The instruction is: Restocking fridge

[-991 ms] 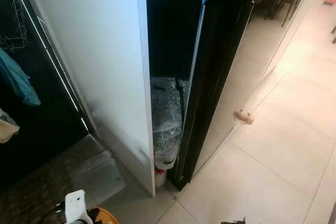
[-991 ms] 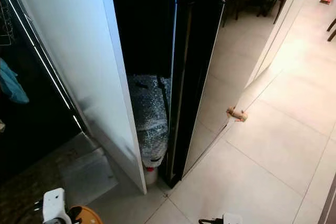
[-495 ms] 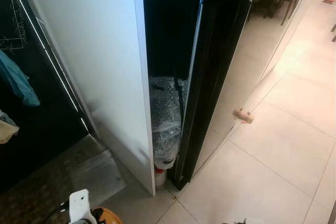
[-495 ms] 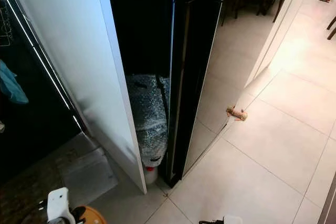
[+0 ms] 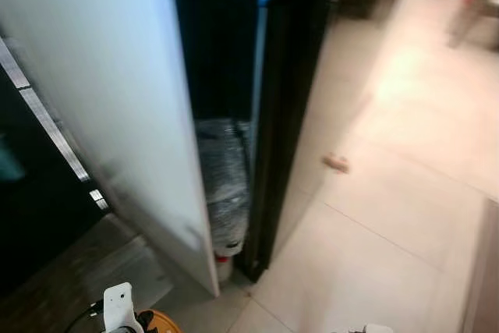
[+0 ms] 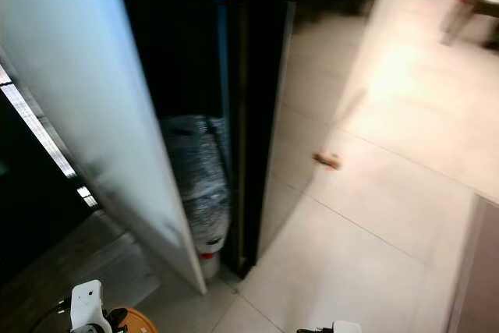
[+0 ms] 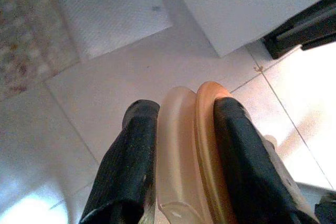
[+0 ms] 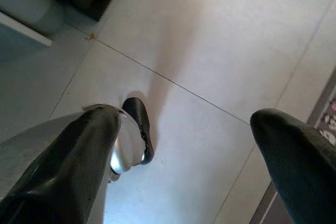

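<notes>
The black fridge point(image 5: 292, 99) stands ahead with its glossy door edge facing me, beside a tall white panel point(image 5: 101, 91). In the dark gap between them sits a bubble-wrapped bundle point(image 5: 224, 177) with a red and white base. My left gripper point(image 7: 185, 103) is low at my left, shut on an orange rounded item point(image 7: 207, 145) pressed against a pale translucent one point(image 7: 176, 150); the orange rim point(image 5: 160, 322) peeks in at the bottom of the eye views. My right gripper point(image 8: 184, 119) hangs open over the floor tiles with nothing between its fingers.
Pale floor tiles point(image 5: 390, 232) stretch to the right of the fridge, with a small wooden object point(image 5: 337, 163) lying near the door. A grey mat point(image 7: 110, 9) lies at the foot of the white panel. Blurred furniture stands at the far right.
The whole picture has shifted left and blurred, so the camera has swung right. The left gripper still holds its item and the right stays open.
</notes>
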Motion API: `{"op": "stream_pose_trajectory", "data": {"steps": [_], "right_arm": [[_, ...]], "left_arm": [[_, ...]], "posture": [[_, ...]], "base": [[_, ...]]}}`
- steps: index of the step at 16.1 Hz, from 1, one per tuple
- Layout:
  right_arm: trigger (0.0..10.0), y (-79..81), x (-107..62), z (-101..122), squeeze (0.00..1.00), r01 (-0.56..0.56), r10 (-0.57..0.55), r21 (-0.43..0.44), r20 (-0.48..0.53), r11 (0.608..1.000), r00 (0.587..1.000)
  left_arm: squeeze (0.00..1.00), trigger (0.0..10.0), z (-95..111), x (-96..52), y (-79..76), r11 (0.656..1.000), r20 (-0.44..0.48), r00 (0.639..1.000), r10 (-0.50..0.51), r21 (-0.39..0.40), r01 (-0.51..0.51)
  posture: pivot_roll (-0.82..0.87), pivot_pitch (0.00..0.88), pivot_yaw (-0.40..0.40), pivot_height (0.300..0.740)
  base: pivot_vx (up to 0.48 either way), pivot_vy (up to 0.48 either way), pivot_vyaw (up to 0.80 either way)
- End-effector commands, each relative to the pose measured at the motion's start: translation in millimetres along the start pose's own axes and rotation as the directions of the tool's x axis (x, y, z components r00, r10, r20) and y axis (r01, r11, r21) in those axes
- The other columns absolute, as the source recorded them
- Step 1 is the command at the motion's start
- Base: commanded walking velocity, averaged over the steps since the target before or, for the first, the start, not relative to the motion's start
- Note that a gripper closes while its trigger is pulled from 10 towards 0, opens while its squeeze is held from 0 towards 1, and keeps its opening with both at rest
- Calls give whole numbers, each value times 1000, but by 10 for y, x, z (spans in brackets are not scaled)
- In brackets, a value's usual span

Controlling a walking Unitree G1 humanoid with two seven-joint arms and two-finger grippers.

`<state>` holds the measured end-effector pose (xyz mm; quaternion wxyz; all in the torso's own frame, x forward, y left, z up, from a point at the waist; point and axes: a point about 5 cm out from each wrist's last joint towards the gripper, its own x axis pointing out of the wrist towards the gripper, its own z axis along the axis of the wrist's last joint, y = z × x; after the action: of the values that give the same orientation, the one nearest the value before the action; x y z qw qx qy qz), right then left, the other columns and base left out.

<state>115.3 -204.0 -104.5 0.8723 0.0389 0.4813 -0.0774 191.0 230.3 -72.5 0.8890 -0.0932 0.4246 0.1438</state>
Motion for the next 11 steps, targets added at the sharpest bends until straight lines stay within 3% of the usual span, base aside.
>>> {"op": "stream_pose_trajectory", "data": {"steps": [1,8,11], "right_arm": [[10000,-13,-4,-17,0,1,-1,4,-10,1000,1000],[10000,-7,0,-3,0,-12,11,-15,-10,1000,1000],[10000,-5,3,8,0,-12,11,-21,-4,1000,1000]], "left_arm": [[0,10000,-31,-2,7,1000,-19,1000,8,-2,-8],[0,10000,-20,0,4,1000,-18,1000,5,-3,-5],[0,10000,-23,0,1,1000,-20,1000,4,-1,-4]], "posture": [[-55,0,-1,740],[-55,0,-8,740],[-53,0,-8,740]], "base": [[0,0,-788],[0,0,-788],[0,0,0]]}}
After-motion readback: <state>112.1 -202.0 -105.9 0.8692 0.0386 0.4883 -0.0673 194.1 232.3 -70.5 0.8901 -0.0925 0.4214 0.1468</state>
